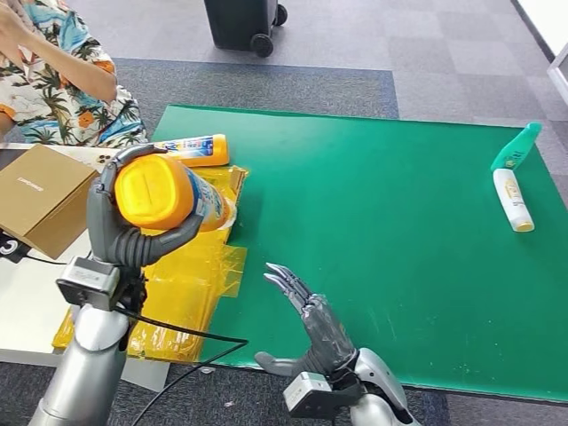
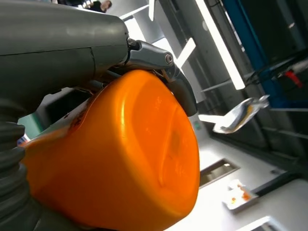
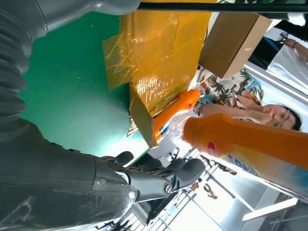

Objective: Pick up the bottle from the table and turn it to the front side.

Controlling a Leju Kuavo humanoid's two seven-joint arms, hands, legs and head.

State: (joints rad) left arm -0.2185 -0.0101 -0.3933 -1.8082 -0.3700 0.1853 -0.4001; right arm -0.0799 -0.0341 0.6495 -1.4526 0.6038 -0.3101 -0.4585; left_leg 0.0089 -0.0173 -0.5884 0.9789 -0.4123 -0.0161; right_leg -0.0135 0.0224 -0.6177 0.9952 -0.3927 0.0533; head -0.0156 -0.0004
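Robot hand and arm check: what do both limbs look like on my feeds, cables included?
Both arms are smooth silver metal. Each robot hand, left and right, is dark grey with a grey ribbed cover. A small grey camera box sits at each wrist, and a black cable trails from the left wrist.

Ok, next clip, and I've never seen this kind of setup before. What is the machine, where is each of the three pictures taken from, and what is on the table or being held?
This is a humanoid robot with two silver arms, each ending in a many-fingered hand. The wide picture comes from its head, looking forward and down; the other two come from cameras at its wrists, so they look turned.

The left hand holds an orange bottle lifted above a yellow plastic-covered box; the left wrist view shows that bottle's base close up. The right hand is open and holds nothing, over the near edge of the green mat.

A second orange bottle lies behind the box. At the far right lie a green bottle and a white bottle. A cardboard box and a person in a patterned shirt are on the left.
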